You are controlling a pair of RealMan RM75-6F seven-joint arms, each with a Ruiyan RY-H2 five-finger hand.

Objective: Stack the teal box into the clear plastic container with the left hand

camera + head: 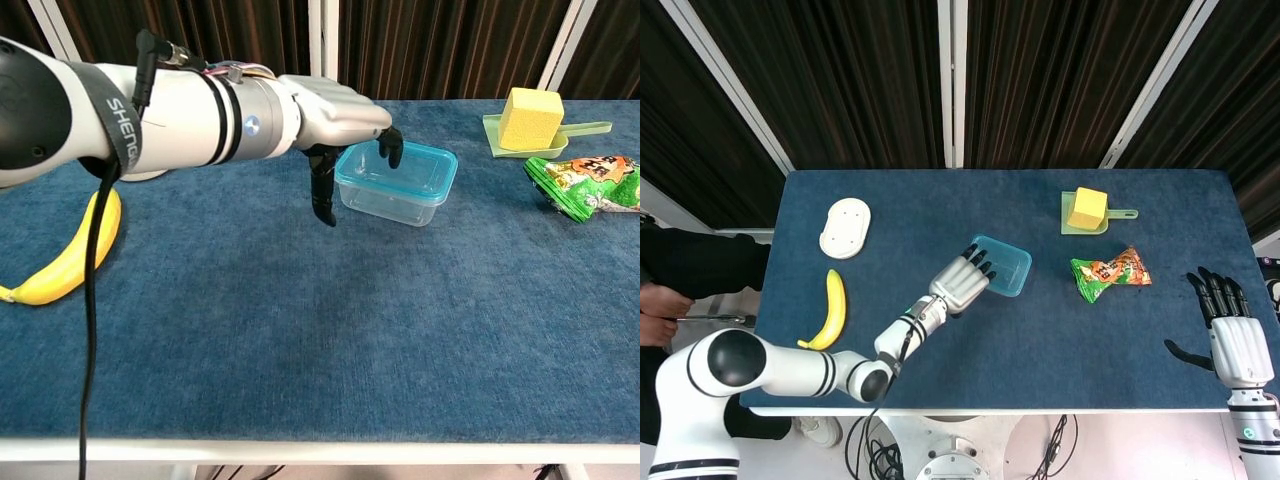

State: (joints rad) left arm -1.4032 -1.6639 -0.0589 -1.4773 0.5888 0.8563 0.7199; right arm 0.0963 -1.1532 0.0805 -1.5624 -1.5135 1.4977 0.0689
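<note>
The teal see-through box (1005, 270) stands on the blue table, near the middle. My left hand (962, 282) is at its left rim. In the chest view the hand (335, 115) hooks its fingertips (391, 146) over the rim into the box (405, 188), with the thumb pointing down outside the wall, but it does not grip the rim. I cannot make out a separate clear container in either view. My right hand (1230, 332) hangs open by the table's right edge, far from the box, and holds nothing.
A banana (830, 310) and a white oval dish (845, 227) lie at the left. A yellow block (1087, 207) sits on a pale green tray (1122, 213) at the back right. A green and orange snack bag (1110, 272) lies right of the box.
</note>
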